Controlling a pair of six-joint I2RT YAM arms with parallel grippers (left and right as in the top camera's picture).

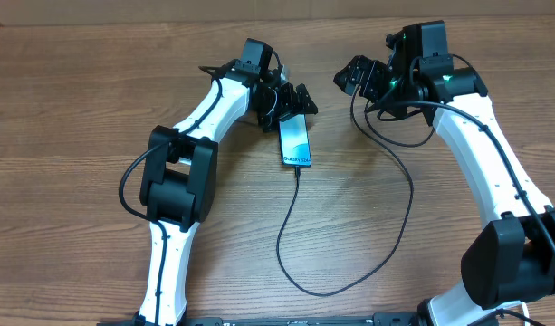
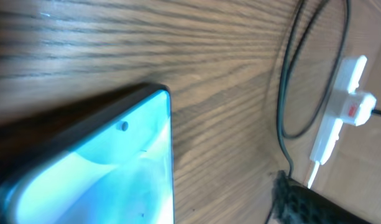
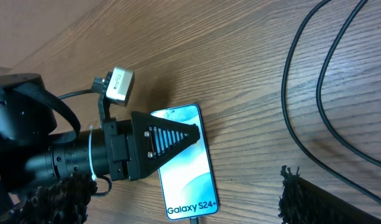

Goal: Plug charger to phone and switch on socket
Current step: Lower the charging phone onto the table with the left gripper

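Note:
The phone (image 1: 295, 141) lies flat with its blue-teal screen lit, and "Galaxy S24+" shows at its near end in the right wrist view (image 3: 187, 180). The charger cable (image 1: 300, 272) meets the phone's near end, loops over the table and runs up toward the right arm. My left gripper (image 1: 291, 101) is open over the phone's far end; one finger lies over the screen's edge. The phone fills the lower left of the left wrist view (image 2: 97, 168). My right gripper (image 1: 354, 77) is open and empty above the table. The socket (image 2: 339, 106) shows only in the left wrist view; in the overhead view it is hidden.
The table (image 1: 96, 109) is bare wood. The black cable makes a wide loop (image 1: 404, 208) between the two arms. Two runs of cable cross the upper right of the right wrist view (image 3: 302, 93). The left arm's wrist camera (image 3: 119, 84) sits just left of the phone.

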